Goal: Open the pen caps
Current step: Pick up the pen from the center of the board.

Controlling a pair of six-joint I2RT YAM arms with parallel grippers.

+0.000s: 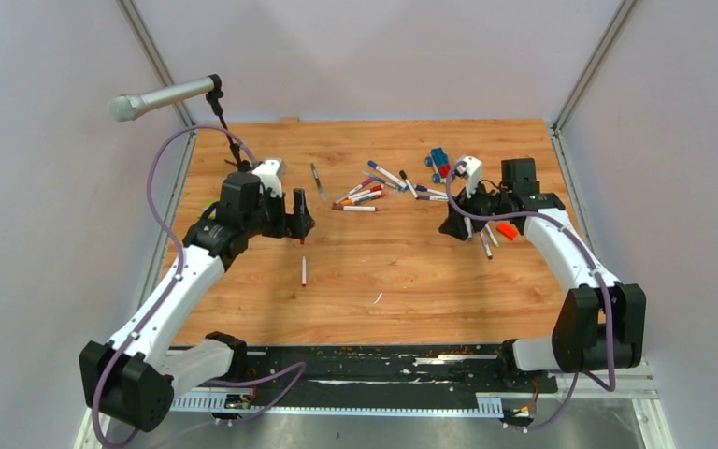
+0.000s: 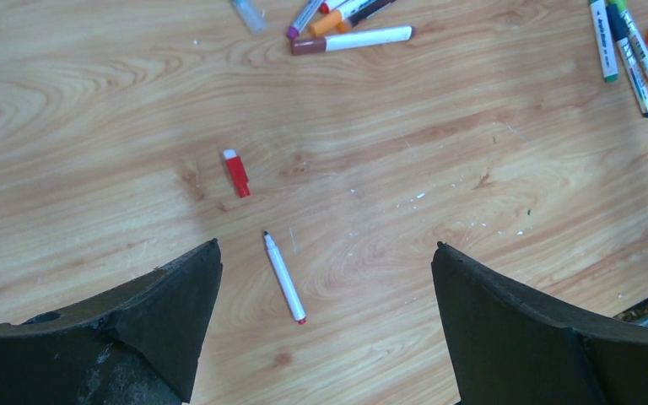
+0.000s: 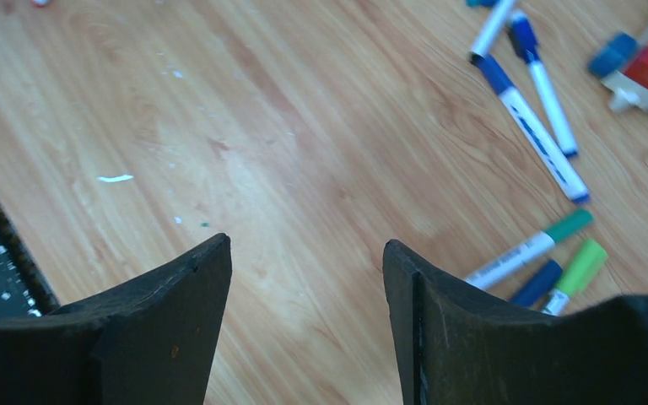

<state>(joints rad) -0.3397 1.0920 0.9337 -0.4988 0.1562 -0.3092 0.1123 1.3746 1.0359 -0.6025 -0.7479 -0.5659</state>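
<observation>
Left fingers (image 2: 160, 312) wide; wrist view — red cap (image 2: 236, 173), pen (image 2: 283, 278)

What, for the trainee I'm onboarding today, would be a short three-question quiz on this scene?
1. True or false: the left gripper is holding the red cap.
2. Where does the red cap lie relative to the uncapped pen? A: pushed onto its tip. B: apart from it, beside its tip end. C: under its barrel.
3. In a word: what does the right gripper hold between its fingers?

Key: 1 false, its jaws stand wide open and empty; 2 B; 3 nothing.
</observation>
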